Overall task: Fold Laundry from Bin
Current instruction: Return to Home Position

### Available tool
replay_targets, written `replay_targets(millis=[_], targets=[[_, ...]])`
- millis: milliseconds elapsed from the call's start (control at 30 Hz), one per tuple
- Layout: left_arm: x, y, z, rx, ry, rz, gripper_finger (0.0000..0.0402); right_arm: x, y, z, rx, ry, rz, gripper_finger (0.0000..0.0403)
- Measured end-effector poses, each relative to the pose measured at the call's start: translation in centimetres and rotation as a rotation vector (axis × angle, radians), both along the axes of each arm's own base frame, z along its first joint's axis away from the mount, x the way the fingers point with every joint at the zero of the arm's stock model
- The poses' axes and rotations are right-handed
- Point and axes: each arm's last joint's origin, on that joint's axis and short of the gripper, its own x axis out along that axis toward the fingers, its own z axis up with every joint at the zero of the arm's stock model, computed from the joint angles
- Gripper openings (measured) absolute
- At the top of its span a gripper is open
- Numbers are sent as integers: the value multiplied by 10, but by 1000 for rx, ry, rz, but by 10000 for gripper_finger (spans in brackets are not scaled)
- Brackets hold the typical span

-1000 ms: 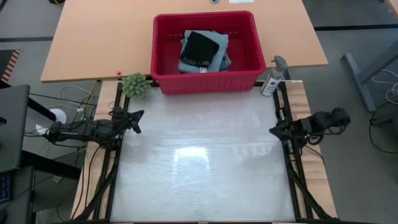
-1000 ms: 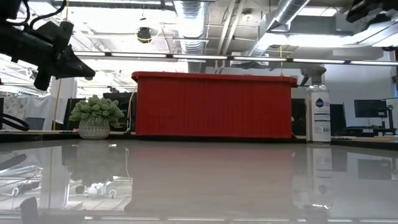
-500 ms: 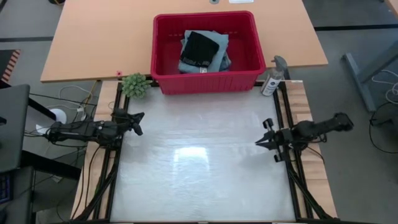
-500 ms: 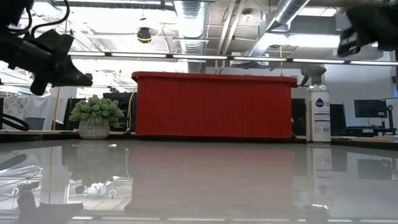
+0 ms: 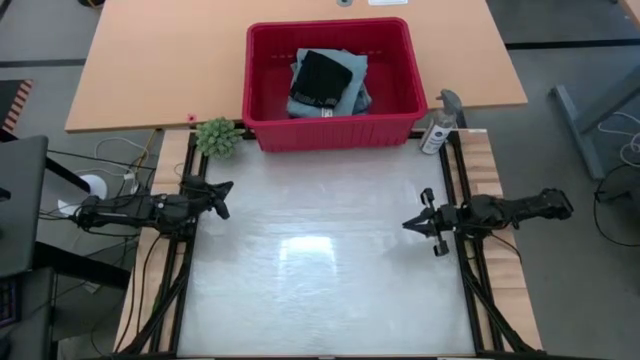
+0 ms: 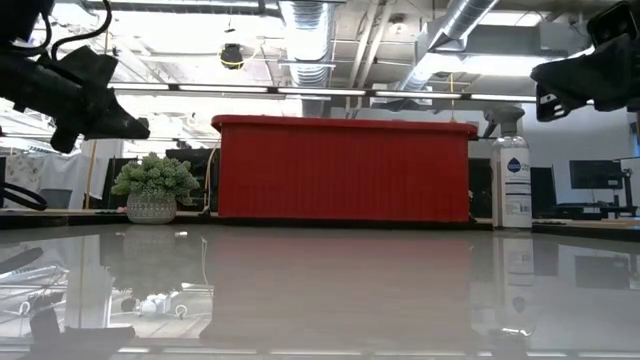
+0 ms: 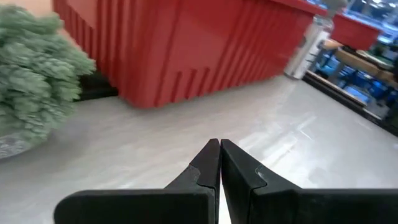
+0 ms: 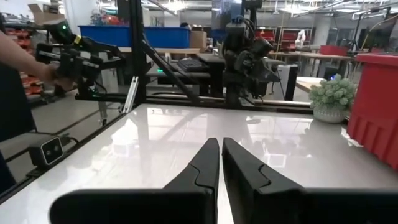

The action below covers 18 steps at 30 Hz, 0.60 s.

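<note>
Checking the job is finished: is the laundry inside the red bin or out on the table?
Inside. The high view shows the laundry stacked in the bin, a black piece on top.

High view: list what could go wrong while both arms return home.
1. The right gripper, jaws shut, hangs over the right side of the table; the spray bottle stands upright beside the red bin. A swing that way could topple it.
2. The left gripper, jaws shut, sits near the potted plant; a wide retraction might clip it.
3. A person's arm shows beyond the table; it may be within reach.
</note>
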Motion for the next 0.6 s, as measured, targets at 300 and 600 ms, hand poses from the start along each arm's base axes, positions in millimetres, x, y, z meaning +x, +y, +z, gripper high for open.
replay_targets(millis=[300, 600], targets=[[6, -12, -3, -87, 50, -466, 0, 0, 0, 0, -1, 3, -2, 48], [7, -17, -3, -73, 85, -647, 0, 0, 0, -1, -1, 4, -3, 48]])
